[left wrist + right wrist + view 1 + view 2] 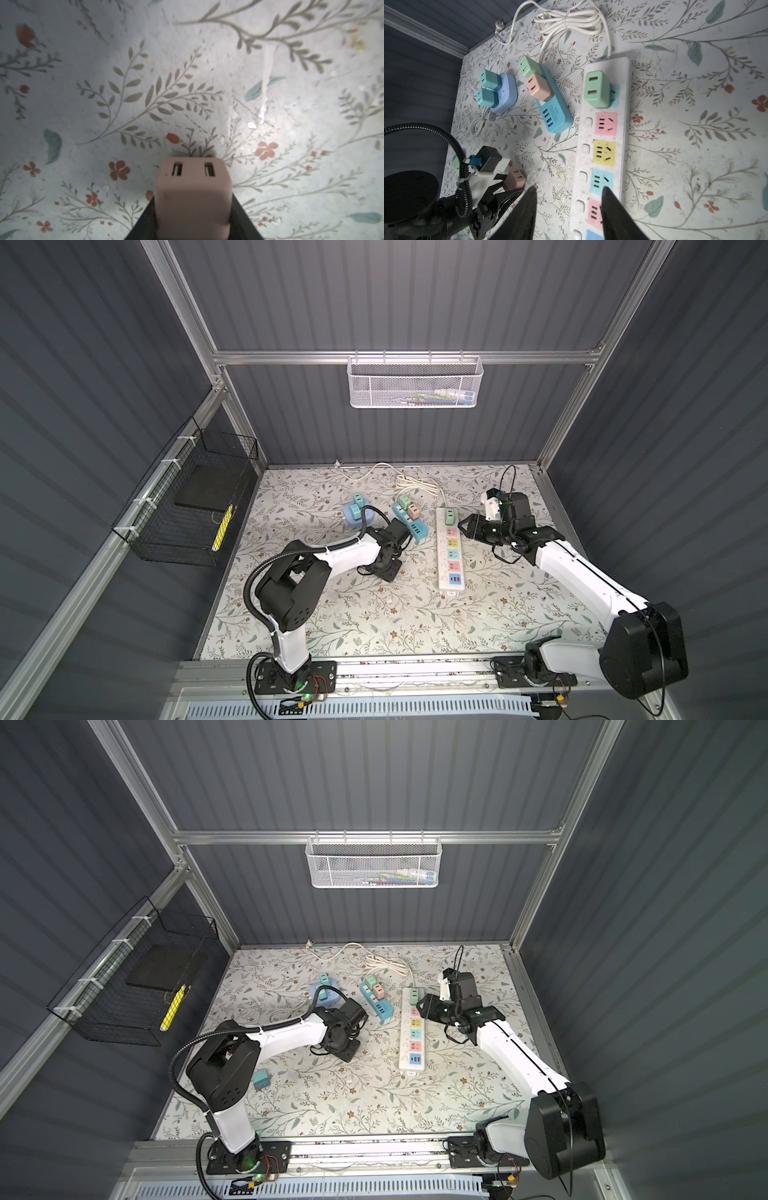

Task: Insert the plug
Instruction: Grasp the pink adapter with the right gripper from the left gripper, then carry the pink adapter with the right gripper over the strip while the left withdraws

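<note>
Round socket: sat at 10 o'clock from the mat's middle, with two teal plugs seated in it.
Left gripper: pinched the pink plug by its sides, low over the floral mat (contact unclear), at 9 o'clock from the white strip.
Blue strip: lay at 12 o'clock from that gripper and carried a green plug and a peach plug.
White strip: ran 12 to 6, with a mint plug in its 12 o'clock socket.
Right gripper: jaws were spread and held nothing, at 3 o'clock from the strip's far end.
</note>
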{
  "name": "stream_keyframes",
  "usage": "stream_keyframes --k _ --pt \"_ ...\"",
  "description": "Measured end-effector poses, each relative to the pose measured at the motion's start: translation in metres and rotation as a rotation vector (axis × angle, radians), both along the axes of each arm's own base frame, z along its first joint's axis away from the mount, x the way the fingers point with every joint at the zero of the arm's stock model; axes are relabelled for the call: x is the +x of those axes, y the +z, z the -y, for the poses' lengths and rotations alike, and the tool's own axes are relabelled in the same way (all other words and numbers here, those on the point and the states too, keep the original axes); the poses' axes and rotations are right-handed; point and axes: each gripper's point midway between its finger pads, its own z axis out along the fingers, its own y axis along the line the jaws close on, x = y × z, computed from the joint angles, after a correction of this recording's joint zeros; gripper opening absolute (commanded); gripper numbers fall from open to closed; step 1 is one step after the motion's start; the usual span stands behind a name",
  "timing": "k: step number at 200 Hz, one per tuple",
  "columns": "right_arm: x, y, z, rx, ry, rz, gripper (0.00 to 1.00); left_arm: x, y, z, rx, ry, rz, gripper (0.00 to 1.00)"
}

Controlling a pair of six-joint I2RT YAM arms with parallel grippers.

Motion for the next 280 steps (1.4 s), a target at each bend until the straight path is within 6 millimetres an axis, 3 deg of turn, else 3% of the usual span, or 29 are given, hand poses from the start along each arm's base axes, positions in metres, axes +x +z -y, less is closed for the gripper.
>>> stream_keyframes --k 16,55,76,107,127,157,212,280 --pt "-0.004 0.004 -0.008 0.036 0.041 0.001 0.56 0.006 0.031 0.007 -0.093 -0.023 0.104 0.34" --pt "-0.016 0.02 -0.035 0.103 0.167 0.012 0.51 0.02 0.147 0.042 -0.437 -0.191 0.505 0.27" --pt "-0.023 0.039 -0.055 0.12 0.246 0.042 0.51 0.027 0.177 0.06 -0.509 -0.29 0.636 0.29" --pt "-0.031 0.061 -0.076 0.146 0.332 0.09 0.51 0.034 0.17 0.081 -0.516 -0.396 0.659 0.3" --pt "-0.038 0.065 -0.086 0.166 0.374 0.094 0.51 0.034 0.162 0.087 -0.515 -0.429 0.648 0.29" --pt "-0.045 0.07 -0.099 0.192 0.424 0.105 0.5 0.033 0.165 0.093 -0.538 -0.454 0.647 0.29" --pt "-0.034 0.041 -0.115 0.193 0.44 0.043 0.46 0.031 0.168 0.096 -0.556 -0.47 0.639 0.29" --pt "-0.029 0.043 -0.127 0.209 0.451 0.049 0.36 0.029 0.17 0.098 -0.572 -0.48 0.638 0.31"
